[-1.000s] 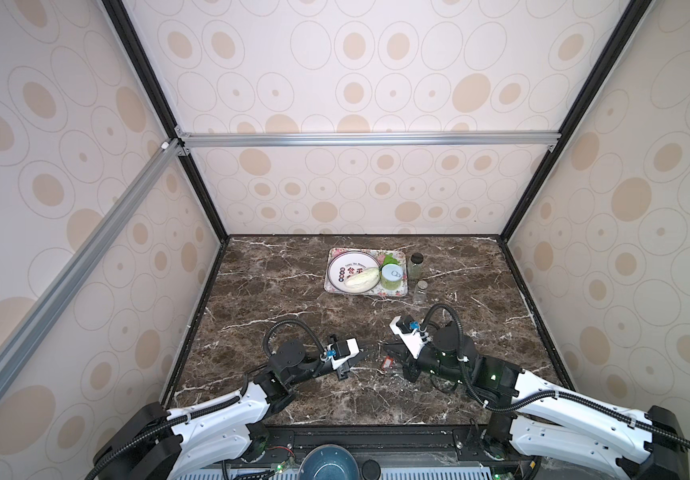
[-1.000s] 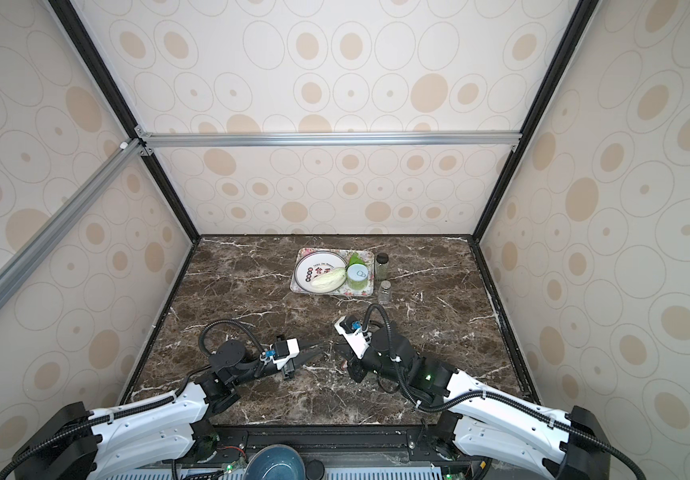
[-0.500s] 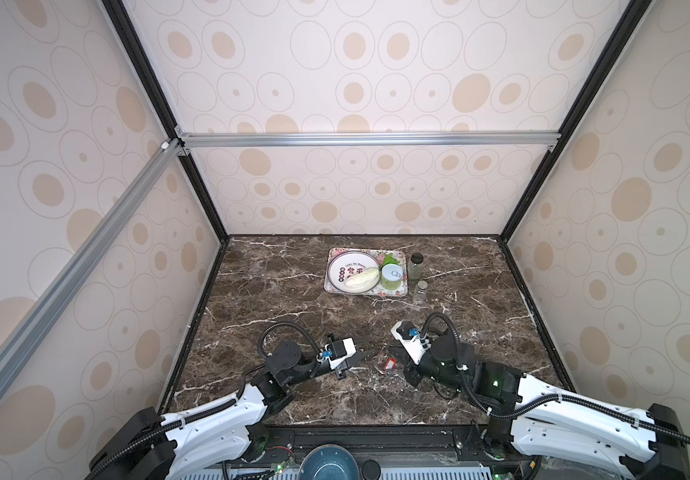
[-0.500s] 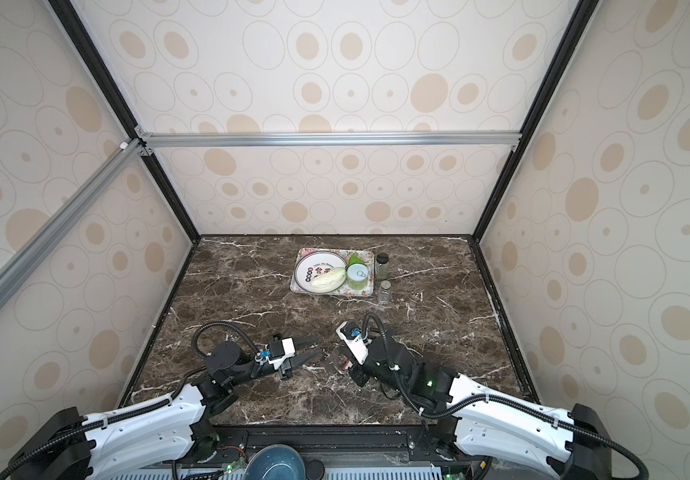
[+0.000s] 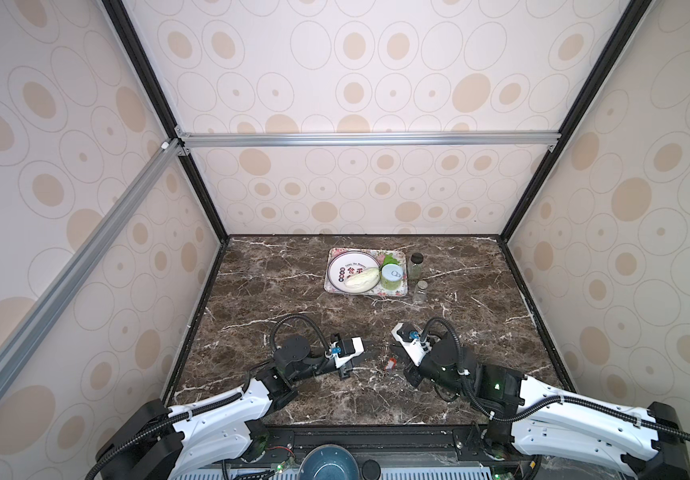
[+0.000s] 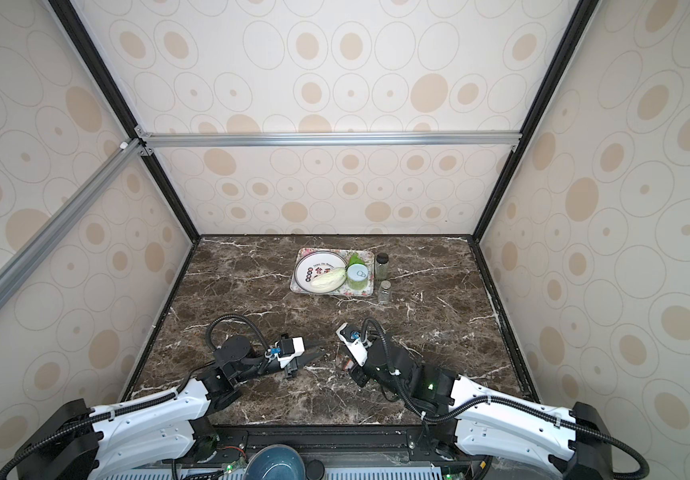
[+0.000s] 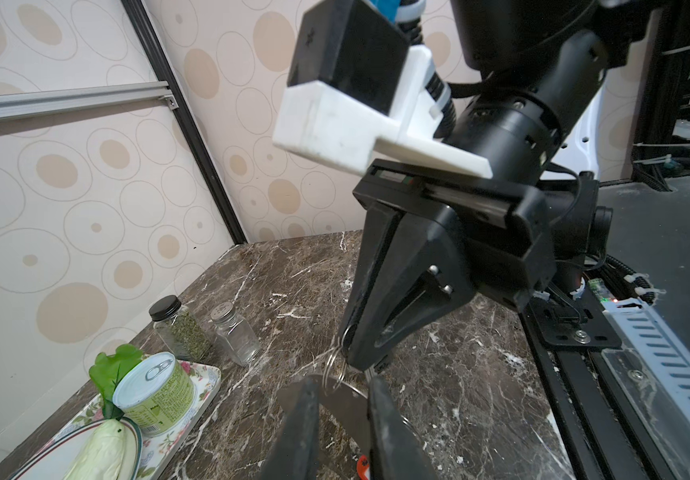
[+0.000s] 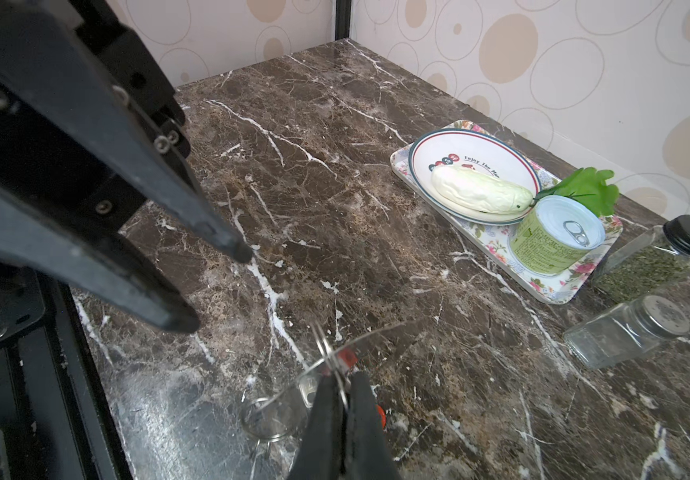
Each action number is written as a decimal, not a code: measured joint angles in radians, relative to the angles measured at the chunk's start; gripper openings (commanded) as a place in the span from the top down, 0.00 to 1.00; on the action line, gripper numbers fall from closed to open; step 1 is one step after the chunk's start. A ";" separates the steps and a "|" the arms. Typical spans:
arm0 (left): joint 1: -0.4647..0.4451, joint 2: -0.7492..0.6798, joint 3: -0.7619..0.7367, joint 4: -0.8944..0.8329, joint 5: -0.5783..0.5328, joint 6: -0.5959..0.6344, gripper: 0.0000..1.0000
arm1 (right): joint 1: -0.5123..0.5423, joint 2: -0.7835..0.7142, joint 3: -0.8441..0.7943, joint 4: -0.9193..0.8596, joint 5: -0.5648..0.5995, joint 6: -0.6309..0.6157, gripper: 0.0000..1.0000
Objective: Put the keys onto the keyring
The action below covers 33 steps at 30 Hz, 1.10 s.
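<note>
Right wrist view: the marble table (image 8: 335, 166) gives you free room, since the tray (image 8: 492, 247) sits well apart at the far end. Left claw (image 8: 210, 286): fingers partly spread, nothing between them, tips near the work but not touching it. Right claw (image 8: 341, 380): pinched fully shut on a thin wire loop (image 8: 326, 353), well above the table. The grey plate (image 7: 345, 405) shows in the left wrist view just under that loop and looks tilted. You cannot tell from here whether the loop already passes through one of its rim holes. The red-orange tag (image 8: 346, 358) sits just behind the loop, touching or nearly so. Black-tagged key: not made out. Judgement: threading step, early to middle. To do it well, close the left claw on the plate's rim, away from the hole in use, and hold it steady. Then move the right claw slowly, turning the loop along its own curve. Risk: the thin plate may slip or flex.
</note>
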 measured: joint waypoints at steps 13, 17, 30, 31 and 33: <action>-0.006 0.048 0.045 -0.064 0.023 0.010 0.79 | 0.023 0.000 0.000 0.001 -0.003 -0.019 1.00; -0.008 0.048 0.049 -0.072 0.023 0.013 0.79 | 0.039 0.003 0.000 0.005 -0.007 -0.034 1.00; -0.011 0.087 0.077 -0.106 0.034 0.029 0.82 | 0.065 0.017 0.000 0.008 -0.012 -0.060 1.00; -0.011 0.090 0.080 -0.111 0.035 0.029 0.83 | 0.065 0.017 0.000 0.008 -0.012 -0.060 1.00; -0.011 0.093 0.084 -0.118 0.039 0.031 0.85 | 0.065 0.016 0.000 0.008 -0.011 -0.060 1.00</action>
